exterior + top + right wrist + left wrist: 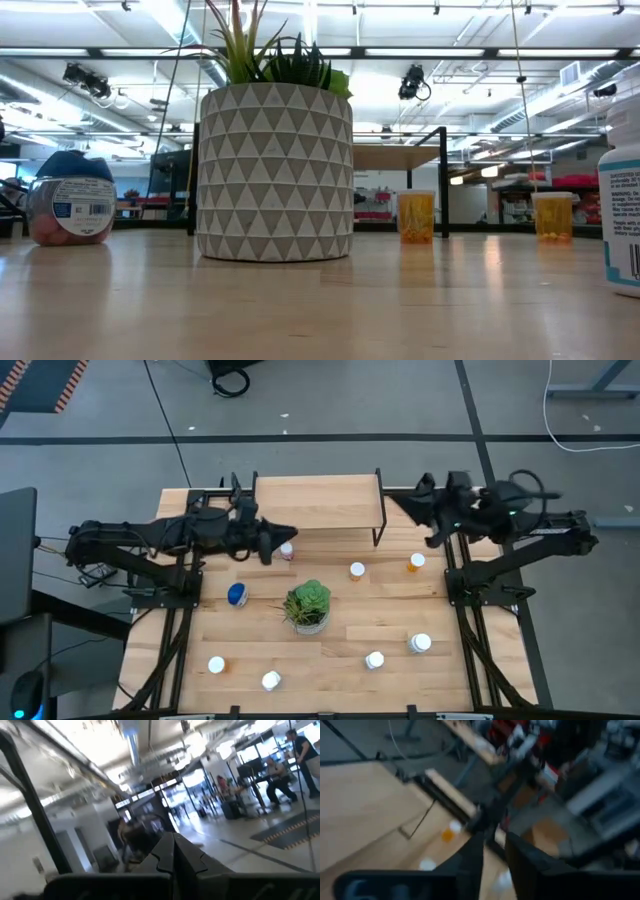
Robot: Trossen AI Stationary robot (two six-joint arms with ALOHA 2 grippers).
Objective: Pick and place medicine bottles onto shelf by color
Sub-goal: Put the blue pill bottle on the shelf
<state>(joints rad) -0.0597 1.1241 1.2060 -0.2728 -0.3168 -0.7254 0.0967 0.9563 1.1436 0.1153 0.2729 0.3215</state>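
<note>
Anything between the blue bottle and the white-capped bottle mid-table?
Yes: the potted plant sits between the blue bottle and the white-capped bottle, slightly nearer the front, per the high view.

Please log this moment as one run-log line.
left gripper: beside white-capped reddish bottle, nothing held | right gripper: shut, empty, moving near light-wood shelf | shelf: no bottles

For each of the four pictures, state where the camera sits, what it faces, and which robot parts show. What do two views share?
High: overhead, facing down; both arms, shelf.
Low: tabletop height, facing across; potted plant, no arms.
Left wrist: faces table past left hand.
Right wrist: faces room, people; right hand shut.
Shared: high and low show the blue bottle.
</note>
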